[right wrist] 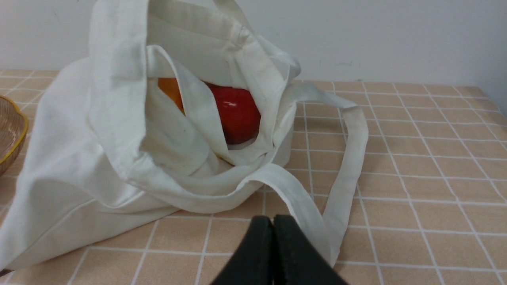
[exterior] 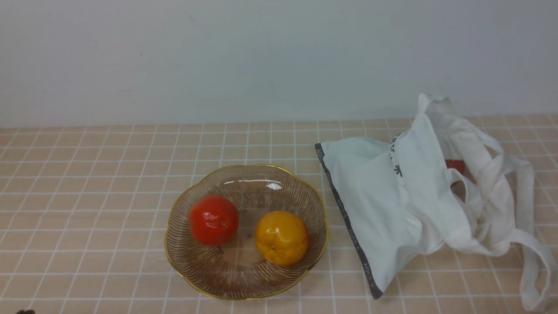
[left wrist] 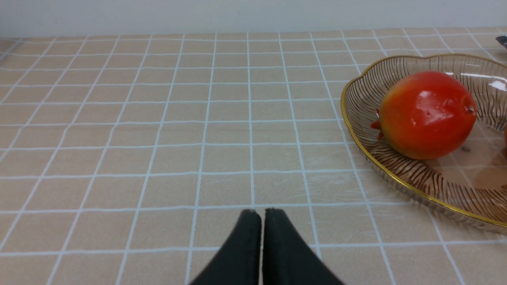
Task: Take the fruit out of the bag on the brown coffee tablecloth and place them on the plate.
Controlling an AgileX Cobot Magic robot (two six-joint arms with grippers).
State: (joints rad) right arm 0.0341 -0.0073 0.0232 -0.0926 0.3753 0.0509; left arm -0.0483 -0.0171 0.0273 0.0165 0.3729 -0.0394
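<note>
A red-orange fruit (exterior: 213,220) and a yellow-orange lobed fruit (exterior: 281,237) lie side by side in the ribbed glass plate (exterior: 244,285) with a gold rim. To its right the white bag (exterior: 375,196) lies on the brown coffee tablecloth (exterior: 87,174), mouth facing right. Inside its mouth sit a red fruit (right wrist: 237,113) and a sliver of orange fruit (right wrist: 171,90). My right gripper (right wrist: 273,218) is shut and empty, well above the cloth just before the bag's strap (right wrist: 348,158). My left gripper (left wrist: 263,211) is shut and empty, left of the plate (left wrist: 358,130). Neither arm shows in the front view.
A plain white wall (exterior: 261,56) runs behind the table. The bag's long straps (exterior: 529,244) trail over the cloth toward the right front edge.
</note>
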